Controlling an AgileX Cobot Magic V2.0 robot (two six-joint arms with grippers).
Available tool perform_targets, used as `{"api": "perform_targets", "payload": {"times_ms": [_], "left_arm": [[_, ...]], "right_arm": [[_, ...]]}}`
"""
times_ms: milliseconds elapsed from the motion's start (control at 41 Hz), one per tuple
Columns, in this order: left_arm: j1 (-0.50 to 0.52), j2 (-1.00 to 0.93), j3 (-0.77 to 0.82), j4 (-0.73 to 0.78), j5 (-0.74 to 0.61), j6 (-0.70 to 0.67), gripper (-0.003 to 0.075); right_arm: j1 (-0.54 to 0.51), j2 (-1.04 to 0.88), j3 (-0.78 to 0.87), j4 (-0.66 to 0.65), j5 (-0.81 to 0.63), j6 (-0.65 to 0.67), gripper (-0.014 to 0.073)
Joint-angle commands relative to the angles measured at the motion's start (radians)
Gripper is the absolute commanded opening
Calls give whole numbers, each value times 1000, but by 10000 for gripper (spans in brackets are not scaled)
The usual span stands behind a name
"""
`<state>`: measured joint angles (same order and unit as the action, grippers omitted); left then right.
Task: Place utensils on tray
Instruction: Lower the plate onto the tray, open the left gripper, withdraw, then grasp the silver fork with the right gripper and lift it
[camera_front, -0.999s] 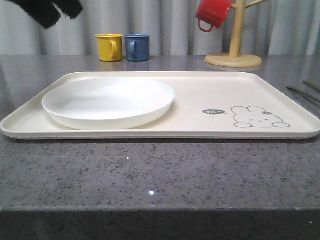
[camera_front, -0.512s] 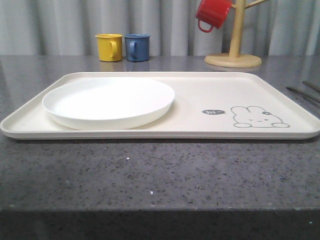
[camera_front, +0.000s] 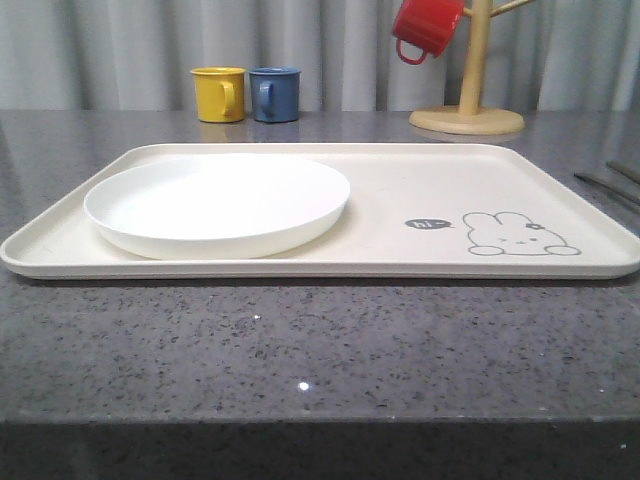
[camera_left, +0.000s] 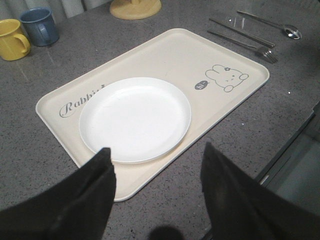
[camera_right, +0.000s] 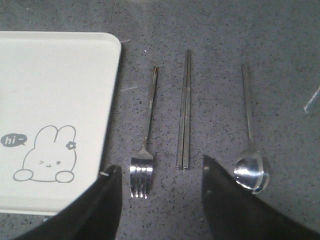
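Note:
The cream tray (camera_front: 420, 175) with the rabbit drawing lies across the middle of the grey table; it also appears in the left wrist view as the tray (camera_left: 165, 55) and in the right wrist view as the tray (camera_right: 55, 90). On the table beside its rabbit end lie the silver fork (camera_right: 145, 145), the pair of chopsticks and the spoon (camera_right: 250, 150), side by side. My right gripper (camera_right: 160, 172) hangs open above the fork's tines and the chopsticks' ends, holding nothing. My left gripper (camera_left: 157, 152) is open high over the tray's near edge.
A round white plate (camera_front: 215, 205) sits on the tray's left half. At the back stand a yellow mug (camera_front: 218, 94), a blue mug (camera_front: 274, 94) and a wooden mug tree (camera_front: 470, 100) carrying a red mug (camera_front: 425, 28). The table's front edge (camera_front: 320, 420) is near.
A dark arm part at the top left of the front view one second ago has left the frame. The tray, plate and mugs have not moved.

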<state>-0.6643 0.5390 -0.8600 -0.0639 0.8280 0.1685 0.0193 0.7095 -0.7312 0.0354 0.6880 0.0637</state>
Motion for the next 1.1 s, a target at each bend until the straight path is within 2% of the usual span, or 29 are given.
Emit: {"api": "perform_targets", "payload": {"times_ms": [0, 195, 292, 414, 780, 1072], "left_arm": [[-5, 5, -21, -7, -89, -12, 368], [-5, 5, -21, -7, -89, -12, 368], [-5, 5, -21, -7, -89, -12, 368], [-5, 5, -21, -7, -89, -12, 368], [-5, 5, -21, -7, -89, -12, 368], [-5, 5, -21, -7, -89, -12, 368]], "right_arm": [[23, 47, -97, 6, 31, -34, 401], [99, 221, -254, 3, 237, -34, 401], [108, 331, -344, -2, 351, -34, 401], [107, 467, -438, -57, 425, -34, 401], [88, 786, -627, -35, 445, 31, 401], [33, 915, -646, 16, 457, 30, 401]]}}
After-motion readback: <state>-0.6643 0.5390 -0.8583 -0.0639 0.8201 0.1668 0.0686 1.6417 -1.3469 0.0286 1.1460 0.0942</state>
